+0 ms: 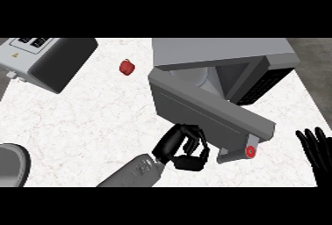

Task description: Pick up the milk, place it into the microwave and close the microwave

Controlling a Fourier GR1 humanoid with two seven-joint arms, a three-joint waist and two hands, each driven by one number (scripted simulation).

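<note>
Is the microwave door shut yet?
No, the microwave door stands swung open toward the left hand, away from the microwave.

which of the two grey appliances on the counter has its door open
The microwave at upper right: its door is swung out toward the left hand. The toaster at upper left has none.

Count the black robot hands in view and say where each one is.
2. The left hand is at lower centre, fingers curled against the open microwave door. The right hand rests open at the right edge, fingers up. The left hand holds no object.
</note>
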